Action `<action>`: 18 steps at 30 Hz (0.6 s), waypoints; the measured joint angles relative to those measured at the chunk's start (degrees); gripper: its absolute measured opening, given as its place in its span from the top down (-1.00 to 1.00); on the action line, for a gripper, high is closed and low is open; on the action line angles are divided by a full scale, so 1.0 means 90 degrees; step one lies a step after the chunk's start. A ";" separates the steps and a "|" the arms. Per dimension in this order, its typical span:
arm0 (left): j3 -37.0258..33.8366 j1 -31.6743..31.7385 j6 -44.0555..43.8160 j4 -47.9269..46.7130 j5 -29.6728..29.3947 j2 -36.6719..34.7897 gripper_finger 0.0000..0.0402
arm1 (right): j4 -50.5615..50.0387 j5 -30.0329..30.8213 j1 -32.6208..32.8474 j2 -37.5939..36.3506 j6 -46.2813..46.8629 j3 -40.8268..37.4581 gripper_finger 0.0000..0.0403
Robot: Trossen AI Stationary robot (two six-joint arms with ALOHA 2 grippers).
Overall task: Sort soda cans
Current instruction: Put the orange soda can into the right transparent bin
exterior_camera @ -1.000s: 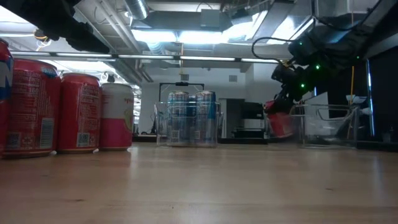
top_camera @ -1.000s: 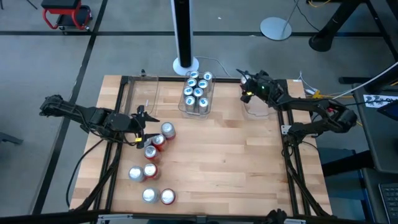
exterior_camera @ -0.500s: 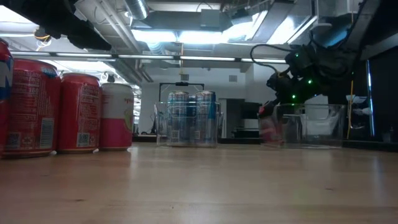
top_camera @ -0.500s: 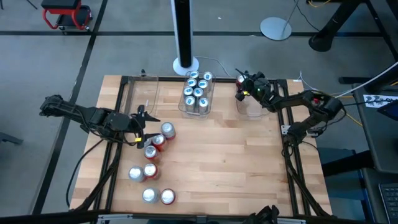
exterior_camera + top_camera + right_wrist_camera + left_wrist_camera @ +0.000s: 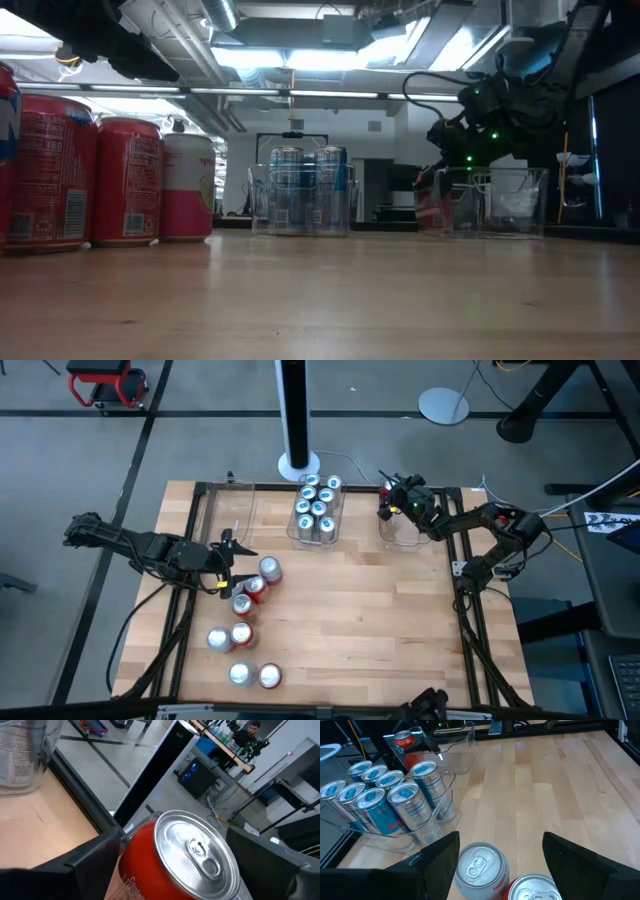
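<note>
My right gripper [image 5: 390, 501] is open around a red soda can [image 5: 385, 488] at the far left corner of the clear bin [image 5: 416, 534] on the table's right side. In the low view the can [image 5: 432, 206] stands upright inside the bin's wall [image 5: 500, 200]. My left gripper [image 5: 229, 565] is open near the table's left edge. Its fingers hang empty above a silver-topped red can [image 5: 480, 867] without touching it. More red cans [image 5: 247, 595] stand beside that one. My right gripper has let go of the red can's side wall near its top rim [image 5: 150, 855], its two fingers [image 5: 95, 857] open, one on each side. The fingers come from the table's right side, slanting down. The can is upright inside the bin; whether its base rests on the floor I cannot tell.
A clear bin of several blue cans [image 5: 316, 510] stands at the far middle of the table, left of the right bin. Several loose red cans [image 5: 240, 635] stand at the near left. A white pole base [image 5: 298, 463] sits beyond the far edge. Bare wood [image 5: 370, 620] fills the middle and near right.
My right gripper has carried the red can a little toward the table's left and lowered it into the right bin's far left corner, then opened around it. The can, tilted a second ago, now stands upright and lower.
</note>
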 joint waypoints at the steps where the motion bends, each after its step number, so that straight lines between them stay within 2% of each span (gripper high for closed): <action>1: 0.0000 -0.0001 0.0000 0.0000 0.0002 0.0000 -0.36 | 0.0029 -0.0026 0.0000 -0.0014 -0.0035 -0.0004 -0.80; 8: 0.0000 0.0000 -0.0002 0.0000 0.0002 0.0000 -0.36 | -0.0043 -0.0058 0.0000 -0.0596 -0.0240 0.0005 -0.80; 12: 0.0000 -0.0002 -0.0002 -0.0002 0.0002 0.0000 -0.36 | -0.0611 -0.0107 0.0001 -0.1139 -0.0332 0.0007 -0.80; 18: 0.0000 0.0000 -0.0001 -0.0001 0.0001 0.0000 -0.36 | -0.0824 -0.0933 0.0230 -0.1889 -0.0617 0.0049 -0.80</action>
